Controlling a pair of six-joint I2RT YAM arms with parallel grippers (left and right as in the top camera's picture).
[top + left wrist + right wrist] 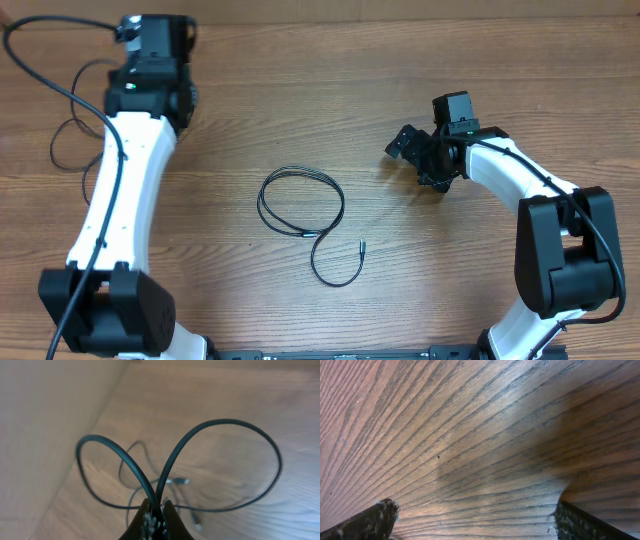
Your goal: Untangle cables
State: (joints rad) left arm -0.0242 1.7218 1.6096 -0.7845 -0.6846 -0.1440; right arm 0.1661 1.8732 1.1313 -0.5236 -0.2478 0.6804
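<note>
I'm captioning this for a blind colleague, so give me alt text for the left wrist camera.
The left gripper is shut on a black cable, which fans out from it in two wide loops. Below, blurred, a thinner cable with a silver plug lies on the wooden table.

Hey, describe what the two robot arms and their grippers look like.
Both arms, left arm and right arm, have smooth white link shells with bulky black joint housings. A thick black wire runs along each. The left gripper and right gripper are dark, with rough, speckled inner faces.
</note>
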